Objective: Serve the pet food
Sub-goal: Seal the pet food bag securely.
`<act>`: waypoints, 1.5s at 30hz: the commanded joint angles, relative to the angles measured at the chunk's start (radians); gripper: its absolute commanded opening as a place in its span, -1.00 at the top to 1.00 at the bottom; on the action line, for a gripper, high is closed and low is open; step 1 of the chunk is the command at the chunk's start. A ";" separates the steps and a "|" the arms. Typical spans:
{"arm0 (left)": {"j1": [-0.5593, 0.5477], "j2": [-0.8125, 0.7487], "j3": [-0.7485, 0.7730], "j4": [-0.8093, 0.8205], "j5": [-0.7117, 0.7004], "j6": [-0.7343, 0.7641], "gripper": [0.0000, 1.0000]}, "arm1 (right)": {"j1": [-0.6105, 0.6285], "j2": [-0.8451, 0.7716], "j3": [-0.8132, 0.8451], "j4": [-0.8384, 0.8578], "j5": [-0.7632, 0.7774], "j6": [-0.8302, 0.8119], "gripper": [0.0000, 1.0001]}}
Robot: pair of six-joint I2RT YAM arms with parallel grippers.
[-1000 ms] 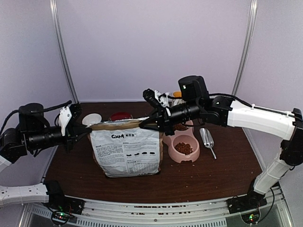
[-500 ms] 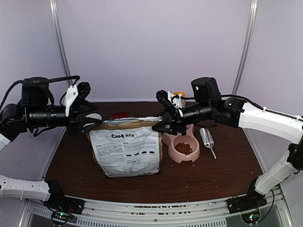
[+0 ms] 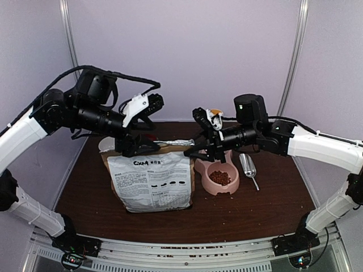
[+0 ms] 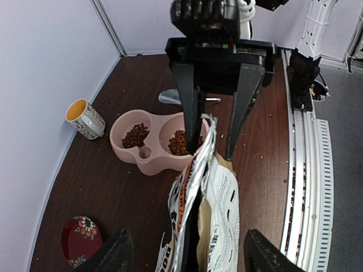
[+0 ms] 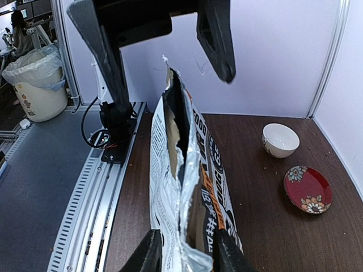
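The top seam of the pet food bag [image 3: 152,181] runs left to right, its middle between released jaws of the left gripper [image 4: 187,235] and its right end between those of the right gripper [image 5: 186,235].

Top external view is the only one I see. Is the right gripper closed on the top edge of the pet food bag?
Observer: No. In the left wrist view the right gripper is open, and the foil edge of the pet food bag stands between its jaws.
Operator: And the left gripper?
Observer: The left gripper is open too, a jaw on each side of the bag's top edge.
Operator: Is the far cup of the pink double bowl filled?
Observer: Yes, both cups hold kibble.
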 commanded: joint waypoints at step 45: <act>-0.048 0.061 -0.168 0.145 -0.202 -0.024 1.00 | -0.010 0.009 0.054 0.055 -0.100 0.005 1.00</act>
